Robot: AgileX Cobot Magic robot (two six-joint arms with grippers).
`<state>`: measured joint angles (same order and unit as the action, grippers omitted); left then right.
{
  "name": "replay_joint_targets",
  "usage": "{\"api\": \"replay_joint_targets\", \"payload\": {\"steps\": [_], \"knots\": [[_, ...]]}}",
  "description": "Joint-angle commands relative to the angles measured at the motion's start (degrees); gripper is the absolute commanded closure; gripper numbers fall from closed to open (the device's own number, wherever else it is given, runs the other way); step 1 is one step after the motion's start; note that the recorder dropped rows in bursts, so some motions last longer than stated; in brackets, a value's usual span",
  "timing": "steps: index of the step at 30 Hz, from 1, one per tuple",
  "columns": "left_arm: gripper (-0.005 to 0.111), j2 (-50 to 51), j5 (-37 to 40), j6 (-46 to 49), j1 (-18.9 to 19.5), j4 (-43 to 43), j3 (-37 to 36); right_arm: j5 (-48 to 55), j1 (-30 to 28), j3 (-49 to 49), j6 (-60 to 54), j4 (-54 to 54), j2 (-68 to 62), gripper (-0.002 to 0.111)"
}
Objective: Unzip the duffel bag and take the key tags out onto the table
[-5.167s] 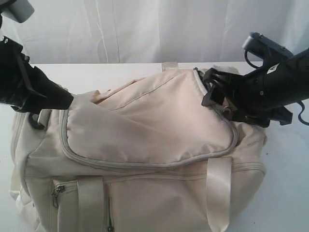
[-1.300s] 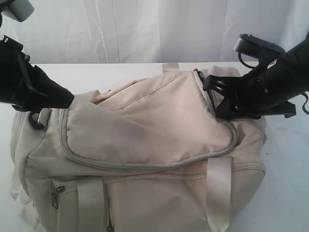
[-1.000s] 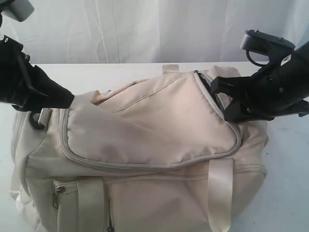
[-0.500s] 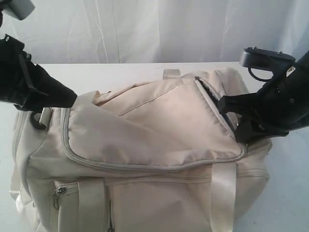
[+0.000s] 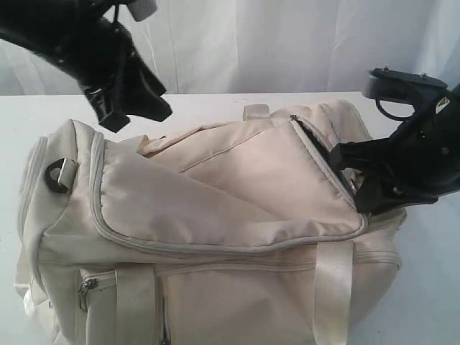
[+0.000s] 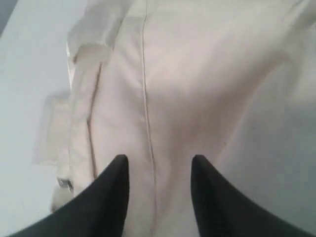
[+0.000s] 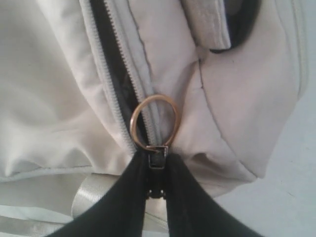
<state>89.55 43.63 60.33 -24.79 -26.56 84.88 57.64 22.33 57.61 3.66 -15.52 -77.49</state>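
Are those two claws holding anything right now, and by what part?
The right gripper pinches the zipper pull of the duffel bag, next to its gold ring. The left gripper is open, holding nothing.

- The duffel bag [image 5: 215, 215] runs off the lower edge of the exterior view, cutting its front pockets and straps short.
- Inside the bag, only a dark slit [image 7: 113, 49] shows between the zipper teeth; whatever lies within is hidden.
- The right hand [image 7: 157, 163] pinches the zipper pull [image 7: 158, 152], and its fingers cover most of it.
- The left arm [image 5: 65, 29] passes out of the exterior view at the top edge.
- The left wrist view is blurred; a small metal bit [image 6: 64, 183] on the bag is too soft to name.
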Motion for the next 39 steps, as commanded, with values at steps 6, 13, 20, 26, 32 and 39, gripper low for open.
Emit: {"api": "replay_joint_targets", "payload": {"steps": [6,13,20,26,32,39], "knots": [[0.061,10.45,-3.32,6.22,-10.34,-0.97,9.63,5.21,-0.05,-1.34,-0.41,1.19,2.2,0.108],[0.056,14.02,-1.99,13.89,-14.18,0.95,12.49,5.1,-0.05,-4.21,0.31,1.55,6.64,0.108],[0.051,16.68,-3.35,36.52,-15.86,-6.76,12.49,3.51,-0.05,-5.85,2.73,3.77,8.92,0.108],[0.051,20.3,-5.05,53.05,-15.86,-19.8,12.49,3.63,-0.05,-6.41,2.87,3.77,8.92,0.108],[0.051,23.42,-9.36,61.09,-15.86,-25.96,12.49,2.85,-0.05,-7.83,3.17,3.65,8.92,0.108],[0.051,25.1,-9.46,61.09,-16.85,-23.95,12.49,2.39,-0.05,-7.82,3.27,3.65,8.92,0.108]]}}
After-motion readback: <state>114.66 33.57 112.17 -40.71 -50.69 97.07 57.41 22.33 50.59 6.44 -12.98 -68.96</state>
